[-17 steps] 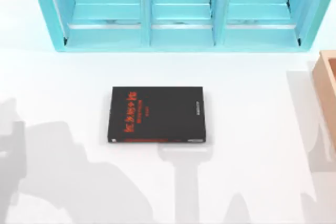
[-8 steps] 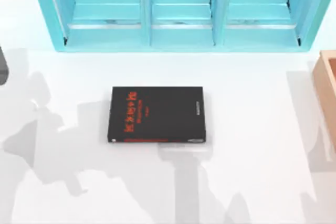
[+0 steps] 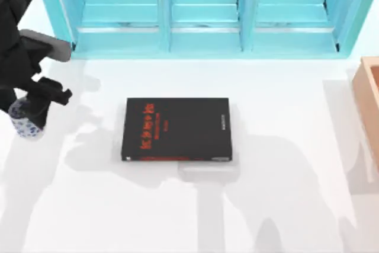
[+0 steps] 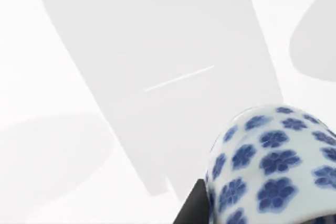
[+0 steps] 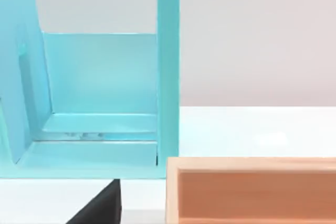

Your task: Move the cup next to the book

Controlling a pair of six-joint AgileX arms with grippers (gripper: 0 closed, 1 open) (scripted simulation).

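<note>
Tabletop (image 3: 284, 217): white, spans your top view.

Shelf unit (image 3: 201, 10): turquoise, three open compartments, across the upper edge of the frame.

Wooden box (image 3: 370, 99): tan, at the right edge.

Book (image 3: 176, 129): black cover, red lettering, lying flat at the centre, its long axis running left to right.

Left arm: dark, upper left of the frame. Its end effector (image 3: 37, 100) is clamped on the cup.

Cup (image 3: 25, 124): white with blue flowers, at the far left edge, well apart from the book. The book lies to the right of it. In your left wrist view the cup (image 4: 273, 166) sits against a dark finger (image 4: 193, 205).

Right arm: parked near the wooden box; you cannot tell how its end effector stands.
</note>
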